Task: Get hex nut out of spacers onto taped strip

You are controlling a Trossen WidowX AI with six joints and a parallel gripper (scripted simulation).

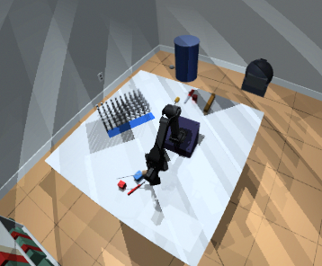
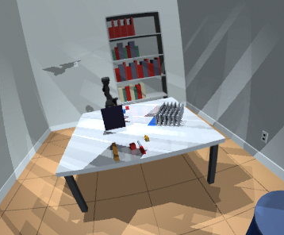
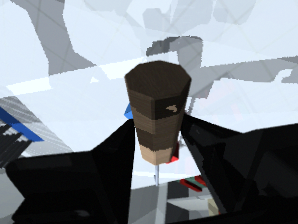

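You have a white table (image 1: 218, 180) on a tiled floor, with a bookshelf (image 2: 159, 48) against the wall behind it in the exterior view and a blue bin (image 1: 186, 57) on the floor beyond the table's far edge in the top view. Your arm (image 1: 163, 139) rises from a dark box (image 1: 192, 135) near the middle of the table and reaches down toward the near-left part of the top. The spacers (image 1: 123, 108) stand in a tight block at the far left of the table, and the blue taped strip (image 1: 131, 124) lies along their near edge. You cannot see the nut in any view; the spacers are too small and dense to show it. Your gripper (image 3: 159, 150) is clamped on a tool with a brown wooden handle (image 3: 157, 112), held roughly level between the black fingers, with a thin metal shaft (image 3: 157, 175) pointing out sideways from its pale end. On the table near the gripper lie a red stick (image 1: 135, 189), a small red block (image 1: 121, 184) and a small blue block (image 1: 138, 173). On the far side of the table, right of the spacers, lie an orange bar (image 1: 209, 102), a red-and-white tool (image 1: 191, 95) and a small yellow piece (image 1: 176, 99).
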